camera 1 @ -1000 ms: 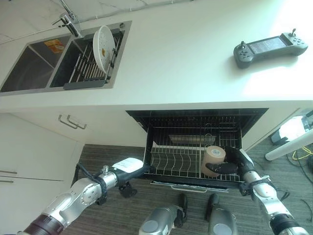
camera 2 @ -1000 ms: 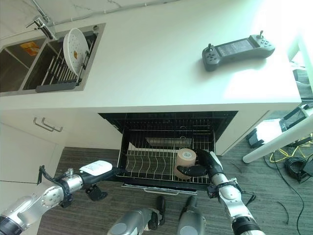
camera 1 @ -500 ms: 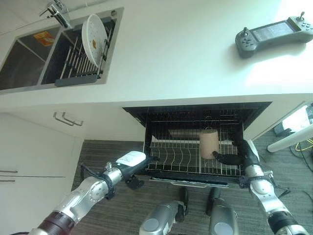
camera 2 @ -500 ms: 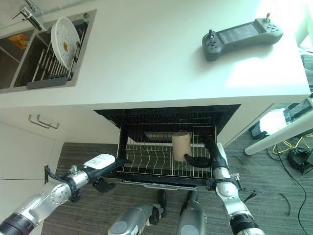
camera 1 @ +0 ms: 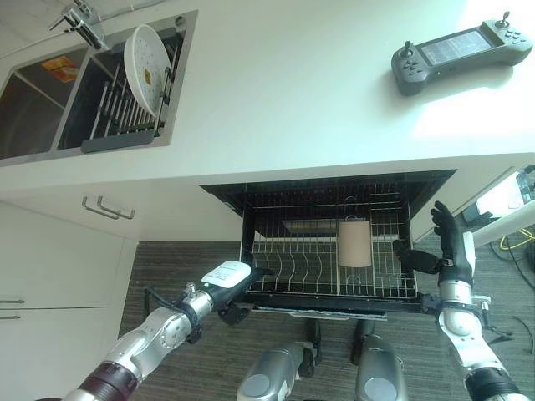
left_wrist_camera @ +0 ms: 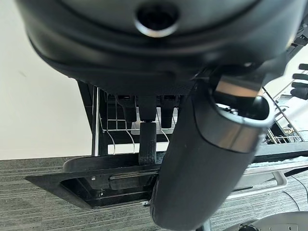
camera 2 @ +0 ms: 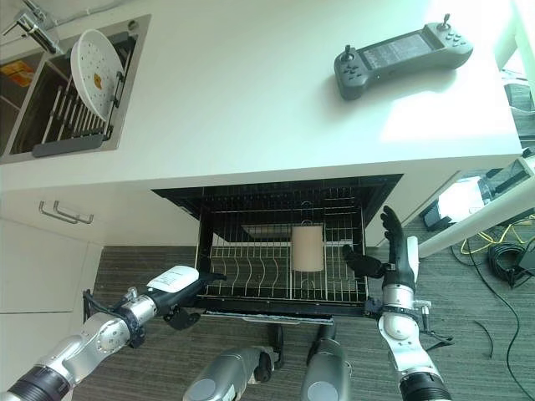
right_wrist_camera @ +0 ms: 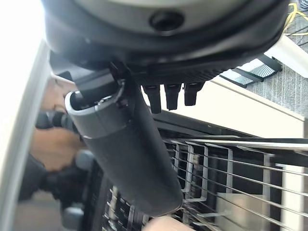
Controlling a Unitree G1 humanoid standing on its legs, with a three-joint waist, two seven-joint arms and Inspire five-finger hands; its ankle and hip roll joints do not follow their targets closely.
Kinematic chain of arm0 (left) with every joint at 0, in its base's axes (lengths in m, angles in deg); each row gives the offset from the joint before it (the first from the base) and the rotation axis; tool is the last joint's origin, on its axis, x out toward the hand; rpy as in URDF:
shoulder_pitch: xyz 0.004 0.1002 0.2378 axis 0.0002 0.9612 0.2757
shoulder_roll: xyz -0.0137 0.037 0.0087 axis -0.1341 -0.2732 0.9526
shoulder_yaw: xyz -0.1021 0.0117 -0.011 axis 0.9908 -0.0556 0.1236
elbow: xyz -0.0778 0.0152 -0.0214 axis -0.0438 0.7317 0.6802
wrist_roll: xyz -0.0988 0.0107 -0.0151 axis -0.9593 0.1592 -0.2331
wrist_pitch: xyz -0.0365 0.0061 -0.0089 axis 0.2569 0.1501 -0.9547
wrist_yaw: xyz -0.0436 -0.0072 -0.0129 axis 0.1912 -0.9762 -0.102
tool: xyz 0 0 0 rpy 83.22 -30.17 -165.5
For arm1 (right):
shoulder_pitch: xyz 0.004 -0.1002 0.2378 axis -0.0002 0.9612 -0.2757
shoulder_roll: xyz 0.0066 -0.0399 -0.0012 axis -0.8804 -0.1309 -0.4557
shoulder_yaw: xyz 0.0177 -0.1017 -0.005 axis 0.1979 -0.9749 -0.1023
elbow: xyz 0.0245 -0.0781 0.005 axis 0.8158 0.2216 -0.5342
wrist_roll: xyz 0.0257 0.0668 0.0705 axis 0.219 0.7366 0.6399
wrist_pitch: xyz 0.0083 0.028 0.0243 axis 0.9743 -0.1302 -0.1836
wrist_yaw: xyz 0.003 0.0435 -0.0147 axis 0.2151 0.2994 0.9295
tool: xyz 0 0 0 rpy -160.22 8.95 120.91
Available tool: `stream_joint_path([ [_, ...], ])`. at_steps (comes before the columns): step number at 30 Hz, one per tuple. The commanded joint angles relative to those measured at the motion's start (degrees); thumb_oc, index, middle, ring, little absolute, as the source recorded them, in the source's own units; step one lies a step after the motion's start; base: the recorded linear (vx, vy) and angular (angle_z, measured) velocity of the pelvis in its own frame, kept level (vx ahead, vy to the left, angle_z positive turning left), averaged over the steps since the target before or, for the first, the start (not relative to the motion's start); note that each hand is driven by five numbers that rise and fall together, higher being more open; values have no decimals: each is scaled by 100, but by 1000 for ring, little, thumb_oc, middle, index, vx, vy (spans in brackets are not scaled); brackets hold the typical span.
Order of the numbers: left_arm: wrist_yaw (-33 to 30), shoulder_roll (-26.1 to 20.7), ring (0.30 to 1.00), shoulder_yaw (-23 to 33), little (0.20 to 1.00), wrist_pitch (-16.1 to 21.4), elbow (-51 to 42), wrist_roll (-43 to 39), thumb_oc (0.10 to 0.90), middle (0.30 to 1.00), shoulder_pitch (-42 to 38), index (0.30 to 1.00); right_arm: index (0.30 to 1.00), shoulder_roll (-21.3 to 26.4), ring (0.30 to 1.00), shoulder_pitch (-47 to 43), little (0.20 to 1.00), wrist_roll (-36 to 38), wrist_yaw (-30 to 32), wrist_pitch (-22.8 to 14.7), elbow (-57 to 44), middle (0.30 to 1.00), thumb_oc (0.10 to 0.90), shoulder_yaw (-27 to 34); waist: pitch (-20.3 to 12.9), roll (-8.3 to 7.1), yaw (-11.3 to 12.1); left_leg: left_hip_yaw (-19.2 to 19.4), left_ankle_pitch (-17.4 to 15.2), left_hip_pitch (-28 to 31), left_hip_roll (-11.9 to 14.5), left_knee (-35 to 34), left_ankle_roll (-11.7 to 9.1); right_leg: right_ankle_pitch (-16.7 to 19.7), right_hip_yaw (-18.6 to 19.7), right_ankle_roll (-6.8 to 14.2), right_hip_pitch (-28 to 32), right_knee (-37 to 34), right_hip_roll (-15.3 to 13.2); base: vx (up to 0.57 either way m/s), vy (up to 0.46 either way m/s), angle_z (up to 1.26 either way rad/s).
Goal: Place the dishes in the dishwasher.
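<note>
No text, label, number or sign can be read on anything here.

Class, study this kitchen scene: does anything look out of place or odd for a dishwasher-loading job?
Yes. A grey handheld controller lies on the white countertop, which is not kitchenware. Also, one white plate stands in the sink rack, not in the dishwasher rack, where a tan cup sits.

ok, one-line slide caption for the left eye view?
Tan cup lies on its side in the pulled-out dishwasher rack; right hand open beside it, left hand at the rack's front.
</note>
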Motion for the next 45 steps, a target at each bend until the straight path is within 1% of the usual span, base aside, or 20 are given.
stream_joint_path([
  [1, -126, 75, 900, -27, 900, 179, -193, 216, 800, 900, 497, 900, 900, 108, 900, -249, 900, 656, -273, -1005, -963, 900, 800, 422, 2, -88, -4, 324, -526, -282, 517, 552, -205, -942, 433, 65, 112, 459, 149, -31, -32, -7],
  [8, -330, 187, 900, 302, 900, -99, -64, 445, 800, 900, 845, 900, 900, -277, 900, 174, 900, 1603, -1294, -1087, -2454, 900, 800, 463, -100, -237, -131, 263, -573, -219, 517, 552, -224, -1060, 513, 17, 145, 463, 310, -22, -58, -7],
  [10, -451, 262, 900, 373, 900, -293, 27, 440, 800, 900, 877, 900, 900, -320, 900, 334, 900, 1964, -1572, -951, -2800, 900, 800, 546, -205, -270, -232, 466, -643, -128, 529, 552, -223, -1006, 469, -5, 291, 199, 375, -55, -52, 0],
  [12, -433, 280, 900, 389, 900, -305, 45, 501, 800, 900, 820, 900, 900, -297, 900, 508, 900, 2048, -1571, -1004, -3020, 900, 800, 661, -318, -272, -386, 958, -688, 7, 699, 552, -249, -939, 310, 0, 424, -27, 334, -57, 87, 14],
  [13, -384, 255, 900, 386, 900, -300, 48, 465, 800, 900, 767, 900, 900, -306, 900, 608, 900, 1942, -1425, -1102, -3203, 900, 800, 728, -450, -311, -463, 1006, -710, 142, 800, 552, -347, -925, 429, 77, 551, -188, 246, -64, 259, 56],
  [16, -270, 206, 900, 521, 900, -337, 92, 352, 800, 900, 821, 900, 900, -319, 900, 598, 900, 1935, -1245, -1219, -3293, 900, 800, 732, -635, -398, -403, 479, -558, 206, 909, 552, -379, -698, 785, 183, 544, -201, 57, -35, 439, 50],
  [18, -264, 206, 900, 553, 900, -332, 132, 336, 800, 900, 823, 900, 900, -308, 900, 550, 900, 1951, -1208, -1203, -3275, 900, 800, 726, -675, -412, -385, 368, -541, 226, 929, 552, -382, -661, 868, 201, 535, -201, 10, -17, 439, -30],
  [19, -282, 202, 900, 535, 900, -396, 299, 235, 800, 900, 756, 900, 900, -299, 900, 368, 900, 1986, -1137, -1200, -3174, 900, 800, 702, -741, -413, -350, 114, -663, 331, 749, 552, -325, -585, 1085, 324, 527, -201, -132, -29, 734, -61],
  [22, -302, 214, 900, 476, 900, -432, 631, 286, 800, 900, 661, 900, 900, -426, 900, 103, 900, 1644, -623, -1167, -3108, 900, 800, 737, -813, -435, -288, 230, -882, 446, 432, 552, -153, -175, 1271, 613, 439, -201, -542, -70, 666, -65],
  [23, -244, 107, 900, 492, 900, -413, 673, 285, 800, 900, 647, 900, 900, -544, 900, 24, 900, 1682, -529, -1044, -3095, 900, 800, 796, -814, -464, -204, 335, -986, 484, 278, 552, -41, 116, 1268, 703, 338, -201, -732, -122, 489, -67],
  [25, -140, -51, 900, 659, 900, -567, 587, 223, 800, 900, 813, 900, 900, -680, 900, -80, 900, 1751, -630, -846, -3097, 900, 800, 848, -828, -453, -64, 505, -1079, 512, 218, 552, 40, 415, 1008, 755, 200, -201, -776, -127, 410, -55],
  [27, -16, -182, 900, 789, 900, -722, 505, 209, 800, 900, 926, 900, 900, -745, 900, -155, 900, 1763, -642, -789, -3087, 900, 800, 846, -875, -395, 20, 629, -1117, 448, 282, 552, 109, 392, 855, 751, 186, -201, -543, -114, 259, -89],
  [29, -39, -319, 900, 921, 900, -877, 482, 348, 800, 900, 1120, 900, 900, -698, 900, -145, 900, 1778, -526, -785, -3143, 900, 800, 818, -967, -315, 60, 612, -1100, 338, 340, 552, 214, 92, 676, 629, 366, -142, 69, -91, 233, -40],
  [31, -200, -351, 900, 957, 900, -1178, 543, 297, 800, 900, 1190, 900, 900, -665, 900, -158, 900, 1817, -517, -767, -3153, 900, 800, 756, -1026, -335, 76, 601, -1110, 265, 320, 552, 259, -204, 606, 578, 372, 68, 361, -42, 98, -10],
  [33, -411, -320, 900, 1042, 900, -1555, 739, 163, 800, 900, 1234, 900, 900, -656, 900, -66, 900, 1901, -565, -806, -3146, 900, 800, 758, -1122, -420, 40, 467, -1125, 185, 189, 552, 277, -407, 705, 437, 409, 185, 880, 21, -26, 25],
  [35, -686, -199, 900, 1121, 900, -1775, 916, 50, 800, 900, 1270, 900, 900, -621, 900, 22, 900, 1976, -630, -889, -3142, 900, 800, 774, -1174, -471, 16, 369, -1099, 150, 82, 552, 255, -476, 795, 331, 468, 24, 1145, 35, -54, 20],
  [40, -1319, 271, 900, 1361, 900, -1931, 1819, -689, 800, 900, 1272, 900, 900, -471, 900, 46, 900, 2228, -983, -920, -3063, 900, 800, 919, -1273, -578, 4, 488, -971, 183, -21, 552, 134, -846, 746, 110, 490, -201, 1120, 58, -83, 38],
  [42, -1489, 742, 900, 1470, 900, -1771, 2359, -1348, 800, 900, 1240, 900, 900, -348, 900, 68, 900, 2127, -973, -990, -3126, 900, 800, 1046, -1237, -755, 15, 614, -900, 404, -178, 552, 75, -871, 776, 44, 535, -201, 958, 131, -108, 8],
  [43, -1488, 1018, 900, 1549, 900, -1668, 2726, -1840, 800, 900, 1165, 900, 900, -286, 900, 84, 900, 2021, -880, -991, -3196, 900, 800, 1084, -1118, -885, 38, 619, -660, 310, -199, 988, -76, -863, 833, -33, 641, -201, 877, 81, -108, 4],
  [45, -1324, 1377, 900, 1682, 900, -1658, 3108, -2387, 800, 900, 1091, 900, 900, -299, 900, 70, 900, 1955, -819, -919, -3258, 900, 800, 1111, -1038, -958, 53, 594, -526, -4, -76, 1362, -204, -823, 902, -82, 698, -201, 876, 93, -46, 20],
])
